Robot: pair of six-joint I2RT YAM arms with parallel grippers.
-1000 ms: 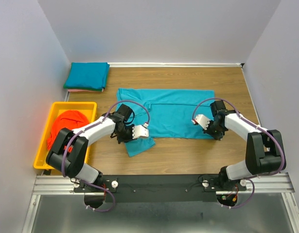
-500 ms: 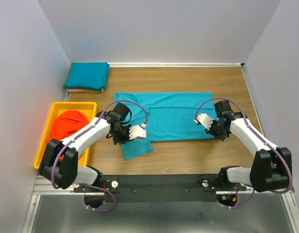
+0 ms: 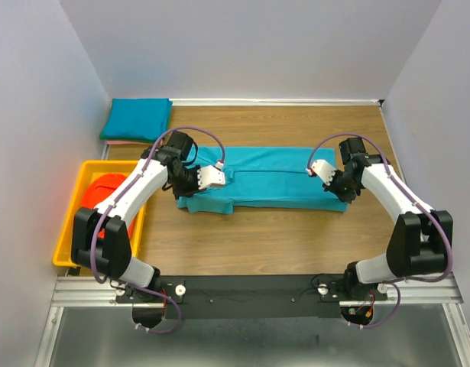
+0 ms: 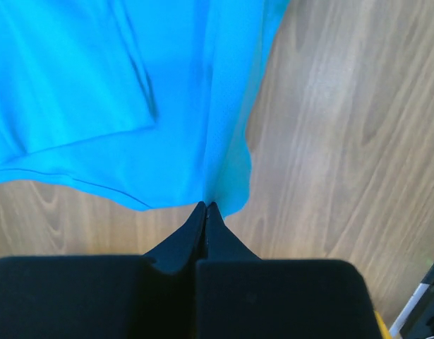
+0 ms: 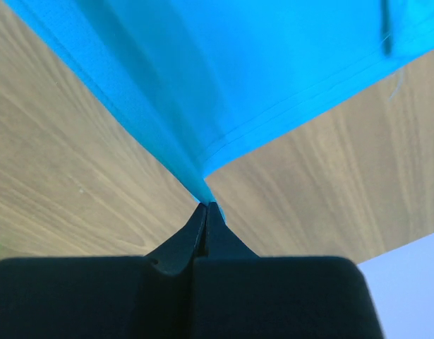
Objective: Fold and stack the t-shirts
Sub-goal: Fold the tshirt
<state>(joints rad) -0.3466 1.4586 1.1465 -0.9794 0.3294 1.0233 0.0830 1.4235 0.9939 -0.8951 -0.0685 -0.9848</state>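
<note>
A teal-blue t-shirt [image 3: 269, 177] lies across the middle of the table as a long band folded lengthwise. My left gripper [image 3: 186, 186] is shut on its left end, and the wrist view shows the black fingertips [image 4: 205, 206] pinching the cloth [image 4: 132, 106] at its edge. At the right end my right gripper [image 3: 342, 193] is shut on a corner, where the cloth [image 5: 259, 70] gathers into the closed tips [image 5: 206, 206]. A folded teal t-shirt [image 3: 137, 120] lies at the back left. An orange-red t-shirt [image 3: 106, 193] is bunched in the tray.
The yellow plastic tray [image 3: 70, 229] stands at the left edge beside the left arm. White walls close in the table on the left, back and right. Bare wood [image 3: 265, 237] runs between the shirt and the arm bases.
Both grippers carried the shirt's near edge away from the bases and over the rest. The wide spread shirt, with a sleeve sticking out near the left, is now a narrower band.
</note>
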